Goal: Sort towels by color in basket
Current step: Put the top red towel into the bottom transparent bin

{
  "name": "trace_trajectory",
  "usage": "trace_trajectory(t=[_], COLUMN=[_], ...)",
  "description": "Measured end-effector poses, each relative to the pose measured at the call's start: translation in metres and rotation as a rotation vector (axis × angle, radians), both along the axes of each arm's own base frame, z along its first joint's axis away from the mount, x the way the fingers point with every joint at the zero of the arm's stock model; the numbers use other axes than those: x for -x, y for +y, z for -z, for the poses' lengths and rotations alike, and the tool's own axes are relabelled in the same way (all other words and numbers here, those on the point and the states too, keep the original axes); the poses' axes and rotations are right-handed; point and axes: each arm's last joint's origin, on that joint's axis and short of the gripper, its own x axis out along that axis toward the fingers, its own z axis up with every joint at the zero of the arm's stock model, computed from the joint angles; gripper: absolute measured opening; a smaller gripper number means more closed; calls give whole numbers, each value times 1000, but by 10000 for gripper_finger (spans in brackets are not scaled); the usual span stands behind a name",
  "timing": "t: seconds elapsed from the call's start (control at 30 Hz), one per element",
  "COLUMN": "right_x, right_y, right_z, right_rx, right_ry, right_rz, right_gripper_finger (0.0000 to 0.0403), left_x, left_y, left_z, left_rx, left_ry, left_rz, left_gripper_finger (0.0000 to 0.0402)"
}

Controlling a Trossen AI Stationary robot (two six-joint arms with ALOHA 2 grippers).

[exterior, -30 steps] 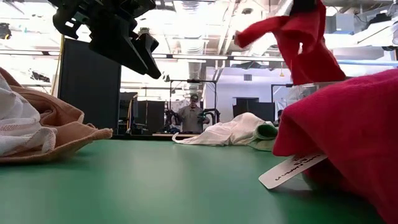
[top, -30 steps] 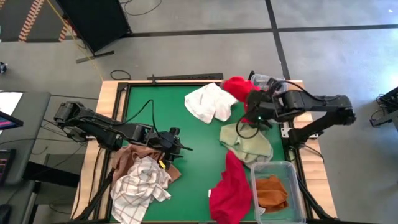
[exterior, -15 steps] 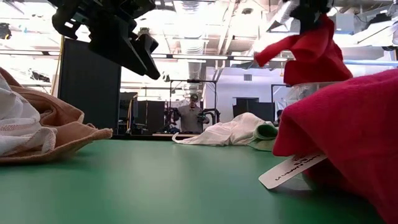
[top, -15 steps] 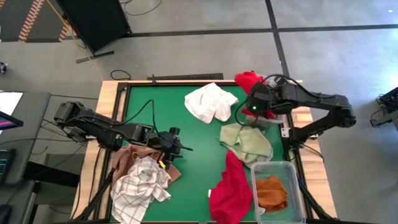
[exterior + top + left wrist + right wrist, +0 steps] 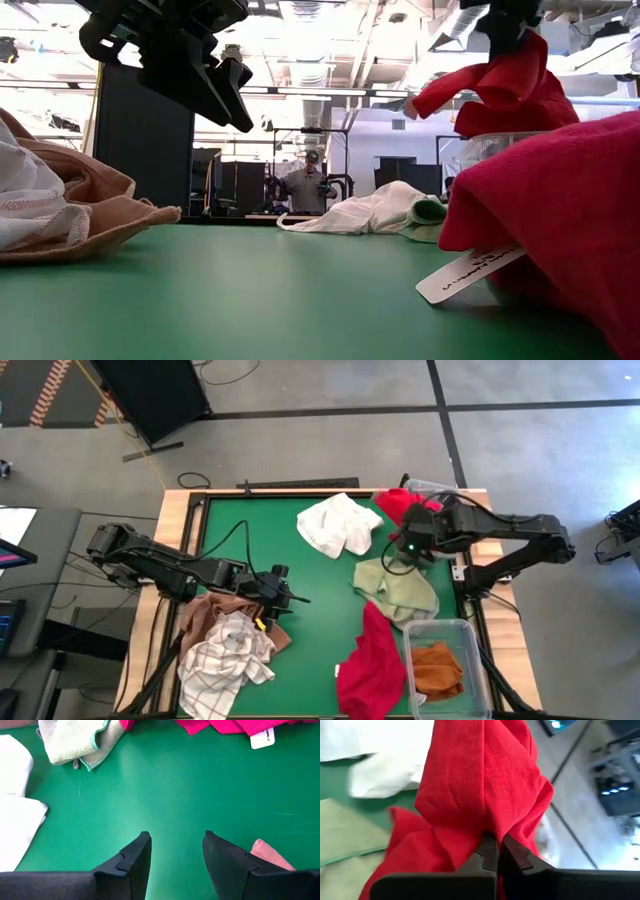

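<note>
I am carrying a red towel point(image 5: 397, 503) pinched tight in the right gripper point(image 5: 495, 851) above the table's far right corner, while the left gripper point(image 5: 175, 851) is hanging parted and empty over the brown-and-check pile point(image 5: 228, 643), and next I judge it needs a red bin.

The table surface point(image 5: 300, 590) is bright green with pale wood edging. At upper centre lies a white towel point(image 5: 338, 523), beside it a red towel point(image 5: 398, 503). A pale green towel point(image 5: 397, 588) sits centre right, another red towel point(image 5: 372, 665) below it. A rust orange towel point(image 5: 438, 669) fills the clear bin point(image 5: 478, 670). Lower left: a white towel with red check point(image 5: 225, 660) over a brown towel point(image 5: 205, 612).
</note>
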Motion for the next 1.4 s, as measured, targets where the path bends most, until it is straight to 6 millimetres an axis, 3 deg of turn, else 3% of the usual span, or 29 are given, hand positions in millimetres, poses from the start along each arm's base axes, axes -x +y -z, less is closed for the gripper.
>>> trace_trajectory(t=[0.37, 0.67, 1.03, 1.4], right_x=[26, 63, 86, 87], right_y=[52, 94, 159, 205], right_z=[-13, -23, -48, -32], right_rx=[-267, -554, -937, -1030], right_ry=[-175, -267, -532, -496], right_rz=[-212, -408, -776, -682], right_gripper_finger=[24, 24, 24, 24], left_x=[-1, -3, -5, -10], left_y=[0, -1, -1, 2], left_z=[-1, -3, -6, -11], left_rx=[1, 7, 12, 2], left_ry=[-9, -47, -79, -149], left_rz=[0, 2, 3, 8], left_gripper_finger=[170, 170, 170, 170])
